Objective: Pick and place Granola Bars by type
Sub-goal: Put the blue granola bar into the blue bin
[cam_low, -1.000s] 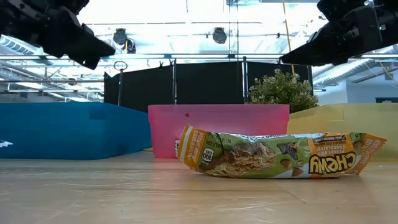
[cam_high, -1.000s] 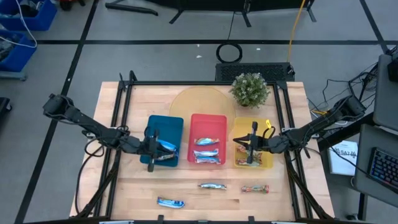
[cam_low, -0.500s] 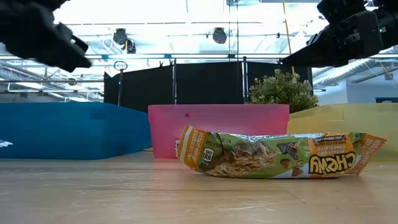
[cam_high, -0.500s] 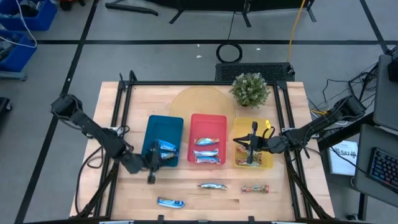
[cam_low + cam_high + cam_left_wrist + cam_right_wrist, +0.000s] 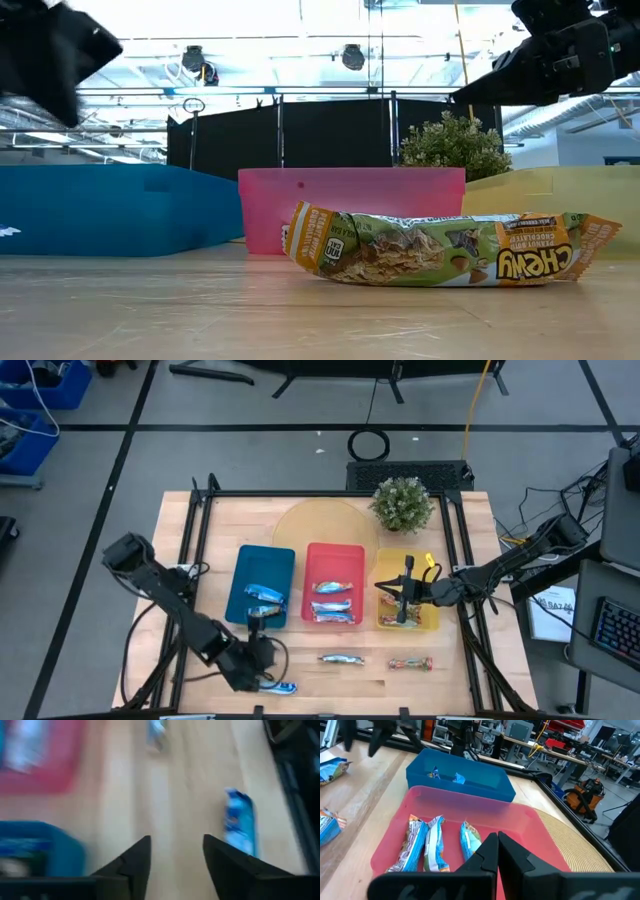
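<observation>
My left gripper stands open near the table's near edge, with nothing between its fingers. A blue granola bar lies flat on the table just beside it. The blue tray holds two blue bars. In the red tray lie silvery-blue bars. A silvery-blue bar and an orange-red bar rest on the table nearer the front. My right gripper hangs shut and empty over the yellow tray.
A potted plant and a round yellow mat sit at the far side of the table. Black rails run along the table's left and right edges. Bare wood lies between the trays and the near edge.
My left gripper has gone from over the blue tray toward the table's near edge and down, ending beside the blue bar on the table. The bars in the trays and on the table have kept their places.
</observation>
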`<action>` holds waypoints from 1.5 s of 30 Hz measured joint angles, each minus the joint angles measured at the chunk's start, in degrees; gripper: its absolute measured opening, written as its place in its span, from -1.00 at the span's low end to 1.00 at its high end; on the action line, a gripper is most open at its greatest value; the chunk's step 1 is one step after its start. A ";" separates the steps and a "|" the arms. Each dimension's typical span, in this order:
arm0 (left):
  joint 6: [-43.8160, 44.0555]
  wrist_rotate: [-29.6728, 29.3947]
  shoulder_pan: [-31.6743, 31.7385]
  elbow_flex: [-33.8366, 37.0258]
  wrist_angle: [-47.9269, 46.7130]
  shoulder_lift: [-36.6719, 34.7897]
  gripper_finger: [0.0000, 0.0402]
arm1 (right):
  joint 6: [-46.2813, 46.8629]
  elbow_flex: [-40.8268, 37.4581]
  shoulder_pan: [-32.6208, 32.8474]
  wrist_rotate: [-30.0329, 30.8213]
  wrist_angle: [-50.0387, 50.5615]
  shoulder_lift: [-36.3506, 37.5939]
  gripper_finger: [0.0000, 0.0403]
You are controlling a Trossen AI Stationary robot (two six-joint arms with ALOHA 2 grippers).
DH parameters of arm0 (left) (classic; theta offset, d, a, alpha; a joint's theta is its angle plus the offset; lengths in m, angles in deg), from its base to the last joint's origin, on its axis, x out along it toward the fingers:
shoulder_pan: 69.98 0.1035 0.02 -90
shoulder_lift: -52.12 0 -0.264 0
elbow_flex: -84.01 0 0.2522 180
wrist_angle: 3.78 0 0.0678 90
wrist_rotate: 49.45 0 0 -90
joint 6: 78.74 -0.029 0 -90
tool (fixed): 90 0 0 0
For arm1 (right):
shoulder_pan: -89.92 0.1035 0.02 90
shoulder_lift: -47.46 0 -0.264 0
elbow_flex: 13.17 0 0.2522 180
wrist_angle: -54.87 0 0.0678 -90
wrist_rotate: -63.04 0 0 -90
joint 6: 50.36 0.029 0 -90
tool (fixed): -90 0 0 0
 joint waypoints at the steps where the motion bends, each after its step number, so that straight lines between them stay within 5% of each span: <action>1: 0.93 1.90 -0.06 -0.70 -0.17 1.01 -0.03 | -0.01 0.00 0.00 0.00 0.11 0.00 -1.00; 8: 5.22 9.71 -2.76 -8.10 -2.11 9.28 0.18 | -1.73 0.00 -0.01 0.00 0.13 0.00 -1.00; 17: 7.13 11.19 -2.49 -18.93 -14.22 17.24 0.19 | -6.09 0.00 0.00 0.02 -1.55 0.00 -1.00; 33: 5.78 18.87 0.70 -20.72 -14.46 23.32 0.18 | -12.30 0.00 -0.02 0.11 -3.71 0.02 -1.00; 36: 5.18 19.04 1.16 -20.62 -14.64 23.02 0.06 | -12.25 0.00 0.00 0.11 -3.69 0.00 -1.00; 43: 3.04 18.32 1.31 -20.58 -15.03 22.93 -0.72 | -10.69 0.00 -0.02 0.07 -3.69 0.02 -1.00; 45: 1.56 19.10 1.29 -20.57 -16.44 22.54 -0.79 | -10.69 0.00 -0.02 0.06 -3.69 0.02 -1.00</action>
